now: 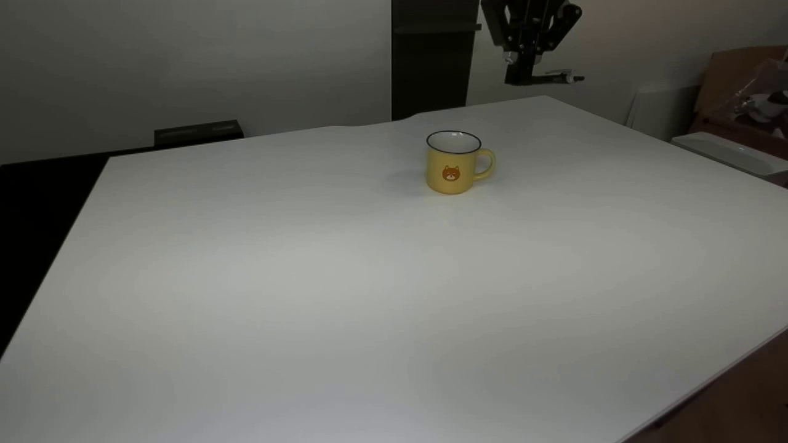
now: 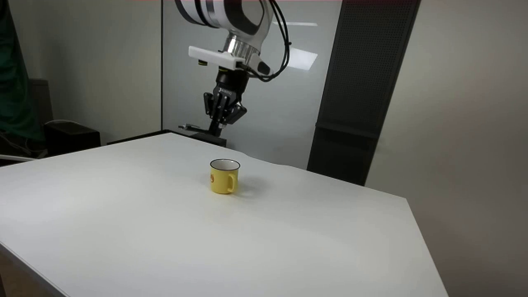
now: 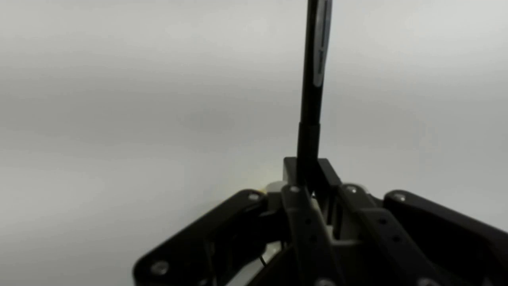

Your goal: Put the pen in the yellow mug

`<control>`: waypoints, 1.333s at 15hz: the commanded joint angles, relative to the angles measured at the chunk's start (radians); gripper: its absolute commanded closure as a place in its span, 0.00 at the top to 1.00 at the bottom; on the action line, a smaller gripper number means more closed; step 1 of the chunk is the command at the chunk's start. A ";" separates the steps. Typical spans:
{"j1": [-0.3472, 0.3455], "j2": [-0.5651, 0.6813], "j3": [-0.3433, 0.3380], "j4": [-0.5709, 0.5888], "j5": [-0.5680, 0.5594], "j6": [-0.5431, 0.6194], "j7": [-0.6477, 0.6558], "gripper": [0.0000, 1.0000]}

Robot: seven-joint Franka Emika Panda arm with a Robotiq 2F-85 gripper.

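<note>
The yellow mug stands upright on the white table in both exterior views [image 1: 438, 172] [image 2: 220, 181], with a bear mark on its front and its handle at the side. Its pale inside shows nothing in it. My gripper [image 1: 520, 72] [image 2: 215, 128] is higher than the mug and towards the table's far edge. It is shut on one end of the black pen [image 1: 548, 79] [image 2: 193, 128], which sticks out sideways, roughly level, with a silver clip. In the wrist view the pen [image 3: 310, 99] runs up from between the fingertips [image 3: 309, 171]. A yellow sliver of the mug [image 3: 262, 191] shows behind the fingers.
The white table [image 1: 277, 277] [image 2: 288, 239] spreads around the mug. A dark panel [image 1: 434, 67] [image 2: 363, 82] stands behind it. A brown box with a plastic bag [image 1: 723, 117] and a pale flat device [image 1: 732, 154] lie beyond the side edge. A black box [image 2: 72, 140] stands past the far corner.
</note>
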 commanded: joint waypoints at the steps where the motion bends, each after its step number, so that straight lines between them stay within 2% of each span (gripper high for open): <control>1: -0.001 0.119 -0.015 0.205 -0.002 -0.125 0.125 0.03; 10: -0.042 0.417 0.015 0.644 0.115 -0.434 0.182 0.03; 14: -0.066 0.510 0.024 0.747 0.167 -0.471 0.203 0.03; 20: -0.088 0.592 0.044 0.839 0.214 -0.468 0.220 0.03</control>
